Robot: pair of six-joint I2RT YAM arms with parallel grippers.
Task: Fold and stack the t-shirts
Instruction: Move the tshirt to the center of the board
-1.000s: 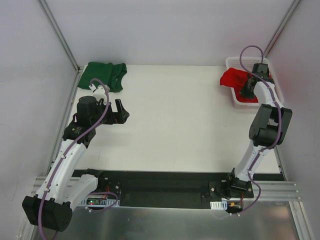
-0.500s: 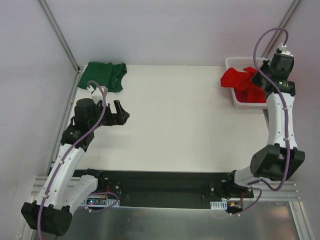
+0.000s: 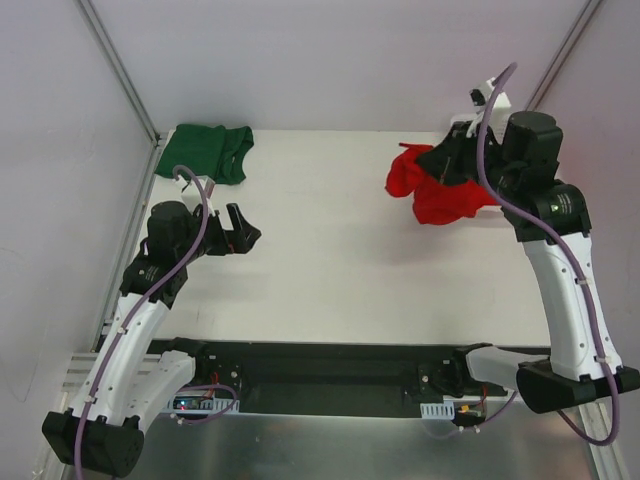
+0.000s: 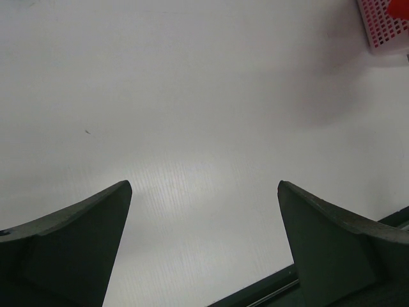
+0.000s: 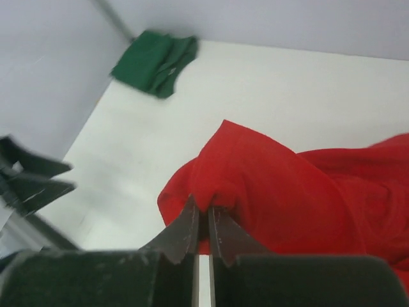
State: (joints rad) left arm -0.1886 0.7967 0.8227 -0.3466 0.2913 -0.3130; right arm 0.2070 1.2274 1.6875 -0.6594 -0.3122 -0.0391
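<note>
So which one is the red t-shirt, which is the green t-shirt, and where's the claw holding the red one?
red t-shirt point(image 3: 435, 195): top external view, middle of the hanging cloth.
green t-shirt point(image 3: 205, 150): top external view, centre of the cloth.
right claw point(image 5: 203, 214): right wrist view, between its closed fingertips.

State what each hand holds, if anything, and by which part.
Right hand pinches the red t-shirt at a bunched fold of cloth; left hand holds nothing.

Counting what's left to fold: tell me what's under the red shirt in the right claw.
The red shirt, pinched in the shut right claw, hangs above white table. Shirt and arm cover most of the basket behind, so anything left inside cannot be seen.
</note>
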